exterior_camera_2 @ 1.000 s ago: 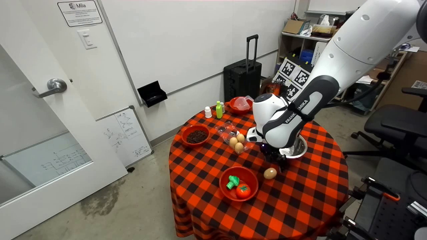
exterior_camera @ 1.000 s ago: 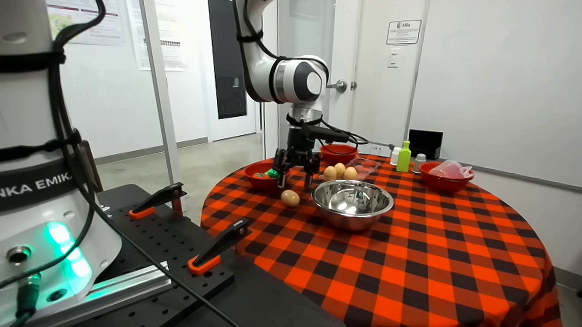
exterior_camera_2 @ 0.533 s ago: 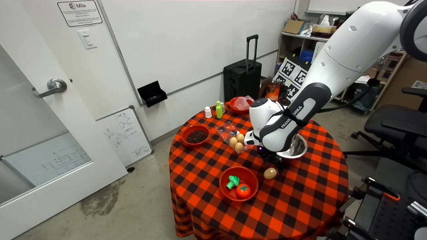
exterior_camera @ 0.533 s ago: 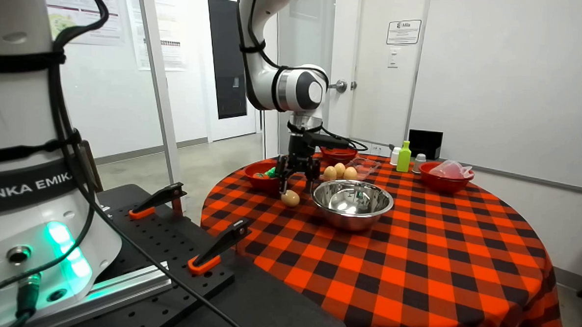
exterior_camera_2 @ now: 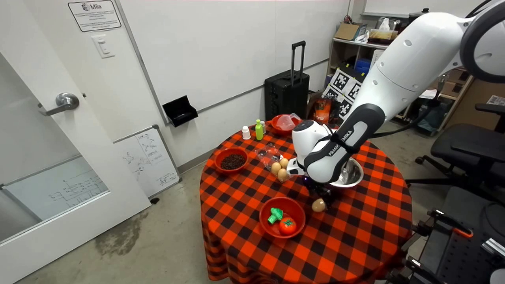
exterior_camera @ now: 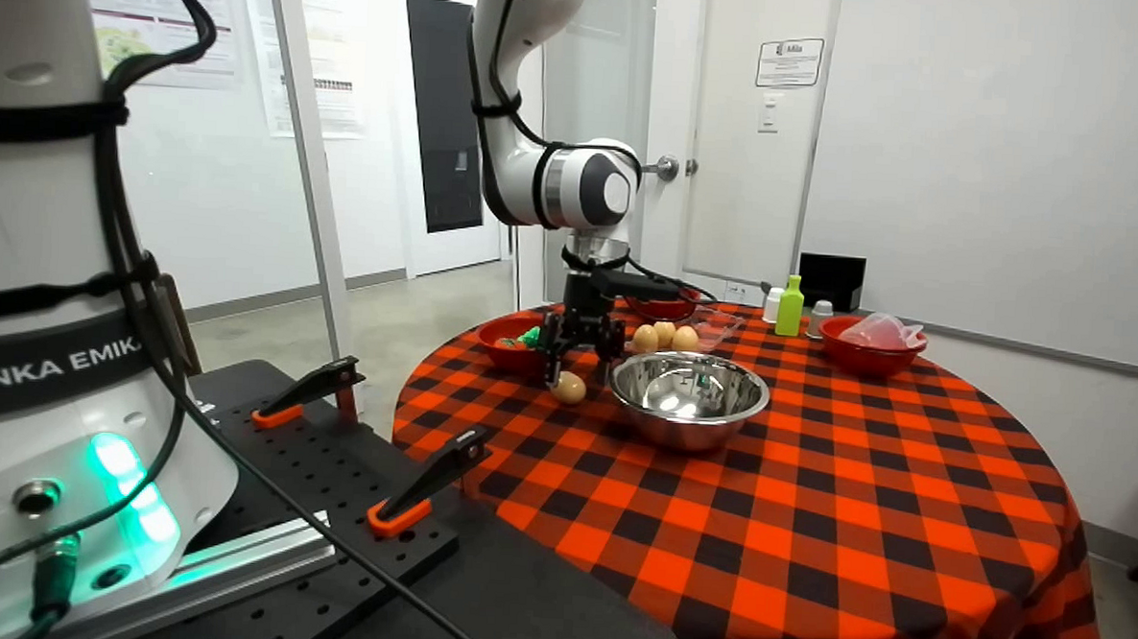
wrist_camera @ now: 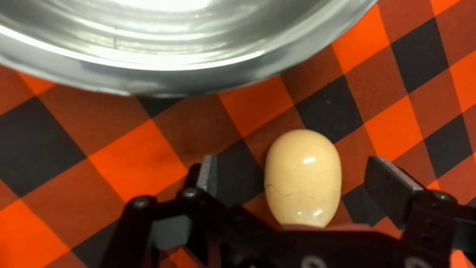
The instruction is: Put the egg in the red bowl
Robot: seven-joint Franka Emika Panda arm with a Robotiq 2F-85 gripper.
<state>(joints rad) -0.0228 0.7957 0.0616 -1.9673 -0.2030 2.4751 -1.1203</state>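
Observation:
The egg [wrist_camera: 303, 178] is a smooth tan oval with a thin crack line. It lies alone on the checked tablecloth, in both exterior views [exterior_camera: 571, 389] [exterior_camera_2: 318, 205]. My gripper [wrist_camera: 291, 163] is open, its fingers on either side of the egg in the wrist view, with a gap on each side. The egg's lower end is hidden behind the gripper body. A red bowl [exterior_camera_2: 268, 227] close to the egg holds a green broccoli piece [exterior_camera_2: 275, 215] and a tomato [exterior_camera_2: 287, 226]. That bowl also shows in an exterior view [exterior_camera: 502, 357], partly behind the gripper.
A steel bowl [exterior_camera: 687, 430] stands close beside the gripper. Several eggs [exterior_camera_2: 279, 169] sit in a clear carton [exterior_camera_2: 268, 152]. Farther off are a red bowl of dark beans [exterior_camera_2: 232, 170], a red bowl with a clear plastic cup [exterior_camera: 870, 357], and a green bottle [exterior_camera: 789, 308].
My gripper has moved down over the egg, its fingers now lower beside it. The arm came down with it. The egg and the bowls have not moved.

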